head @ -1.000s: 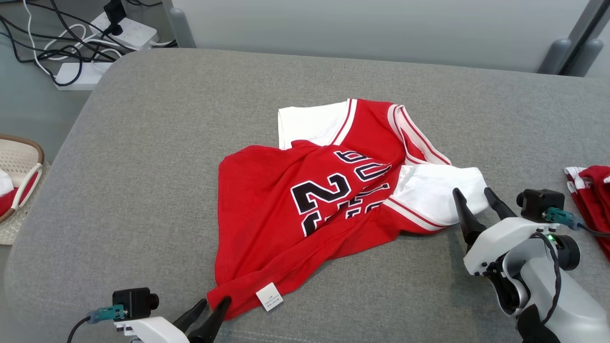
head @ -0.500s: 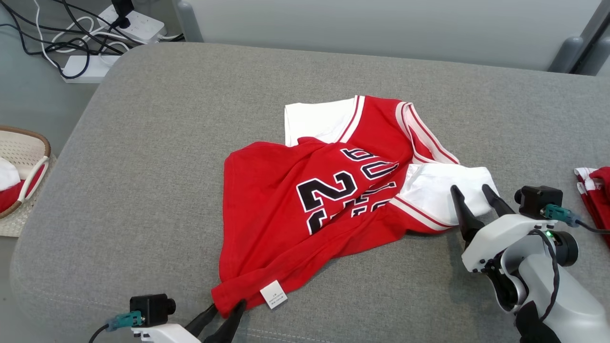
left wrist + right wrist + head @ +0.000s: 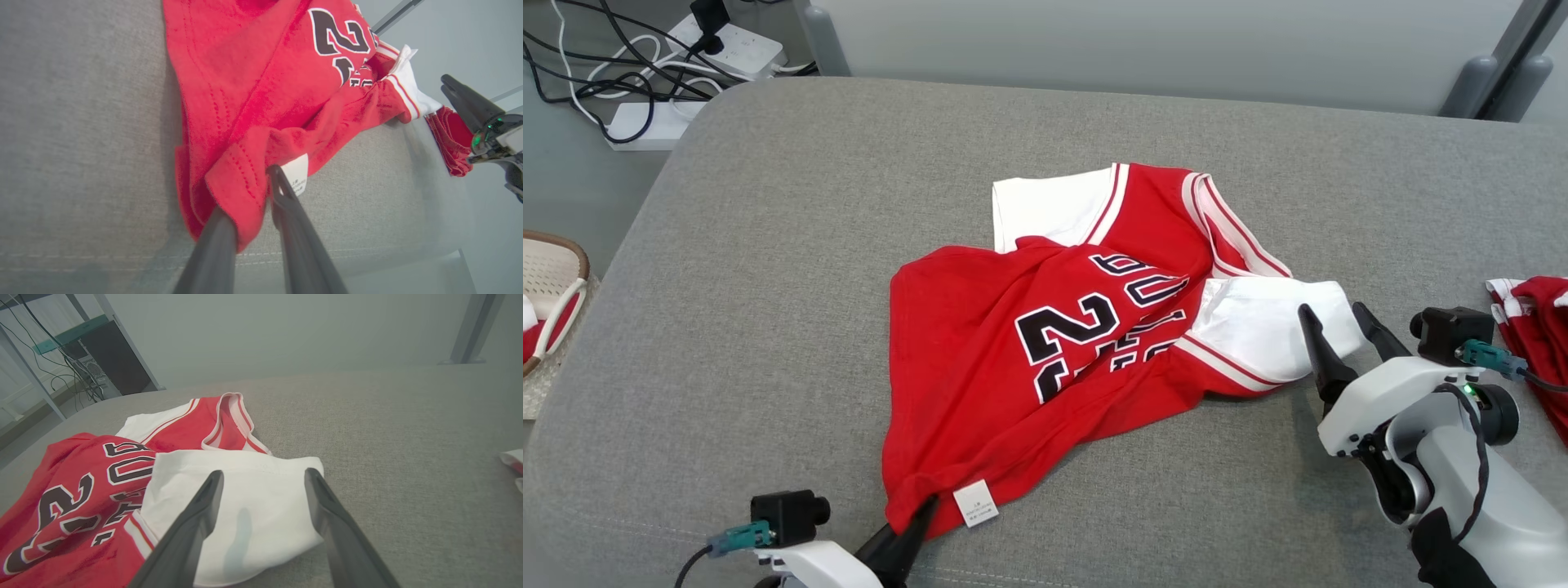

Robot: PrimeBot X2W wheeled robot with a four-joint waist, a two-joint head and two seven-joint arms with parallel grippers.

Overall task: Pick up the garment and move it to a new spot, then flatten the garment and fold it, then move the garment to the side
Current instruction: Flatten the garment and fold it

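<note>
Garment (image 3: 1045,351) lies crumpled mid-cushion (image 3: 768,245). L tool (image 3: 248,191) straddles hem corner by label (image 3: 297,173), prob. to lift; can't tell if clamped. R tool (image 3: 263,473) gapes over white sleeve (image 3: 253,506).

- The garment (image 3: 980,343): soft, matt knit cloth with rows of tiny holes near the hem.
- Its label (image 3: 975,502): a smooth white tag.
- The cushion (image 3: 768,245): coarse grey woven fabric, matt.
- The right gripper (image 3: 1330,309): dull dark fingers, glossy white plastic shell.
</note>
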